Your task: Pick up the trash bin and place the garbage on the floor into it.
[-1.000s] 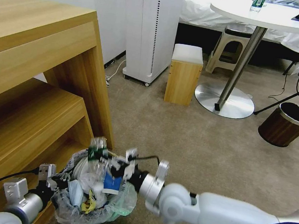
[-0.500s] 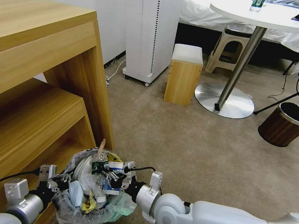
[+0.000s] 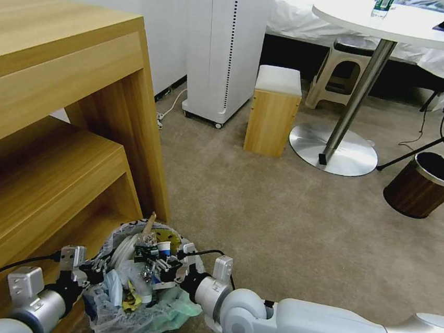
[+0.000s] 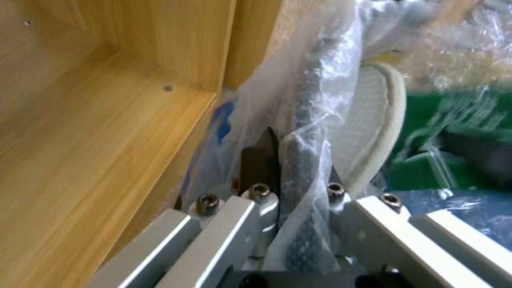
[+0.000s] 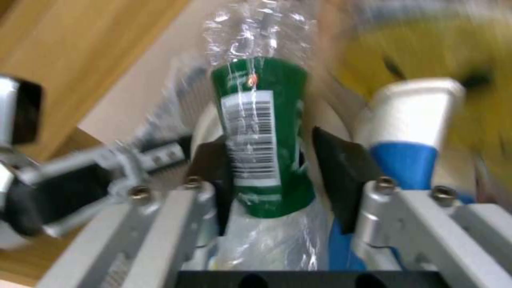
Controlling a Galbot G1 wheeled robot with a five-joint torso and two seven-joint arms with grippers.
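The trash bin [image 3: 166, 313], lined with a clear crinkly bag, hangs at the bottom left, and my left gripper [image 3: 86, 274] [image 4: 299, 160] is shut on its rim and bag. Inside lie a white slipper [image 3: 122, 248] [image 4: 368, 120], a blue-white carton [image 3: 163, 247] [image 5: 416, 132], a wooden stick [image 3: 149, 221] and wrappers. My right gripper [image 3: 162, 270] [image 5: 267, 140] is down in the bin's mouth, opening around a small clear bottle [image 3: 147, 251] [image 5: 261, 132] with a green label. The beige floor [image 3: 290, 220] ahead shows no litter.
A wooden shelf unit [image 3: 54, 119] stands tight against the bin's left side. Farther off are a wooden box stool [image 3: 273, 111], a white tower appliance [image 3: 225, 46], a round table's metal base [image 3: 333, 148], a wood-look bin [image 3: 424, 186] and a stand's black legs.
My right gripper has come down with the clear bottle, from above the bin's rim into the bin among the litter. The left gripper has kept its hold on the rim.
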